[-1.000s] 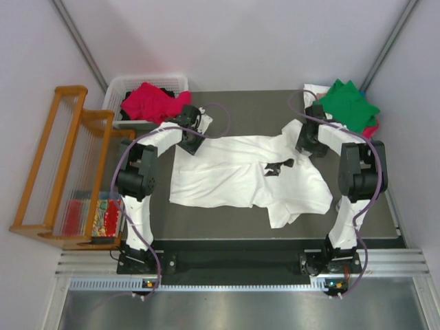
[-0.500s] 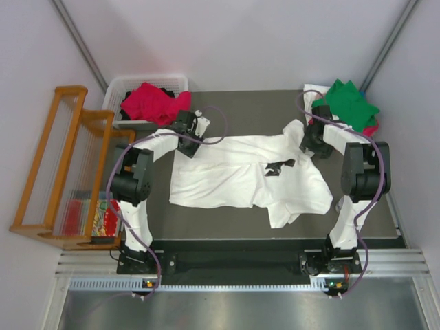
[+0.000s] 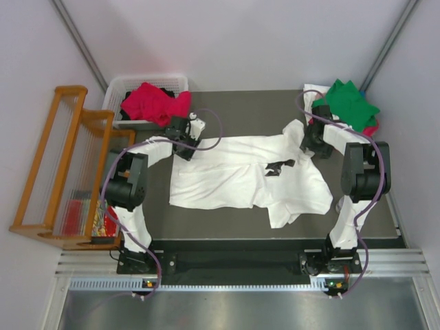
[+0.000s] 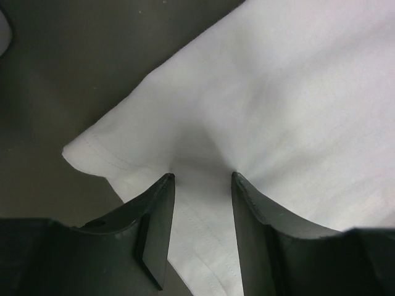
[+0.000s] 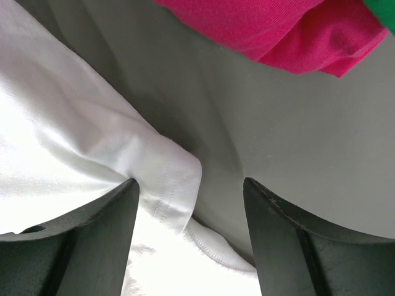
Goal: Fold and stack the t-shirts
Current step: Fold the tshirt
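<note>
A large white t-shirt (image 3: 240, 172) with a small black print lies spread on the dark table. My left gripper (image 3: 183, 139) is at its far left corner. In the left wrist view the jaws (image 4: 202, 179) stand apart, straddling the hemmed white corner (image 4: 185, 142) and pressing down on it. My right gripper (image 3: 311, 141) is at the shirt's far right corner, jaws (image 5: 190, 182) wide open over the folded hem (image 5: 173, 179). A green t-shirt (image 3: 348, 103) lies on a crimson-pink one (image 5: 278, 31) at the back right. Another crimson-pink shirt (image 3: 152, 103) lies in the basket.
A white slotted basket (image 3: 130, 86) stands at the back left corner. A wooden rack (image 3: 62, 165) stands left of the table. Bare dark table (image 3: 247, 113) shows behind the white shirt and along the near edge (image 3: 206, 227).
My left gripper has shifted a little to the left along the shirt's far edge. My right gripper has moved slightly to the far right, at the shirt's corner.
</note>
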You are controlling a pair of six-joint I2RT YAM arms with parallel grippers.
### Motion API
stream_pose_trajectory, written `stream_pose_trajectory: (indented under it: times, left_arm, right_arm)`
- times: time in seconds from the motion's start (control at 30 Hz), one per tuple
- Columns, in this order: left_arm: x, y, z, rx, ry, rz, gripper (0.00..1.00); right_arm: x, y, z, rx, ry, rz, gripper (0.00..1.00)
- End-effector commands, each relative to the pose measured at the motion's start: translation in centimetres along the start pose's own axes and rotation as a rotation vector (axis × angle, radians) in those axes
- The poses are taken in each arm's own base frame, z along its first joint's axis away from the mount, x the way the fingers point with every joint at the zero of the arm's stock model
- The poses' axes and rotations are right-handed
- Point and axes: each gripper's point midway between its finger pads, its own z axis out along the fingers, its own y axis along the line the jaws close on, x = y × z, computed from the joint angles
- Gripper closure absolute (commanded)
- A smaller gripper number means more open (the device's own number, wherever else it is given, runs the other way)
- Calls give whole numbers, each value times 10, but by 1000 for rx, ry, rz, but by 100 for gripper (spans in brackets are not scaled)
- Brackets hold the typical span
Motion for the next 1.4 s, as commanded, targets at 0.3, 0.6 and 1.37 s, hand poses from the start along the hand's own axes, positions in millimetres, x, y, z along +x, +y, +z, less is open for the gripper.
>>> stream_pose_trajectory:
  times: [0.3, 0.6, 1.37]
  left_arm:
    - [125, -31, -13, 87, 329, -3, 54]
    - [132, 50, -34, -192, 359, 68, 55]
    - [104, 71, -44, -141, 310, -58, 55]
  right_arm:
    - [-52, -66, -51, 174, -177, 63, 25]
    - [-38, -56, -39, 96, -124, 75, 25]
    - [42, 31, -57, -119, -16, -158, 29]
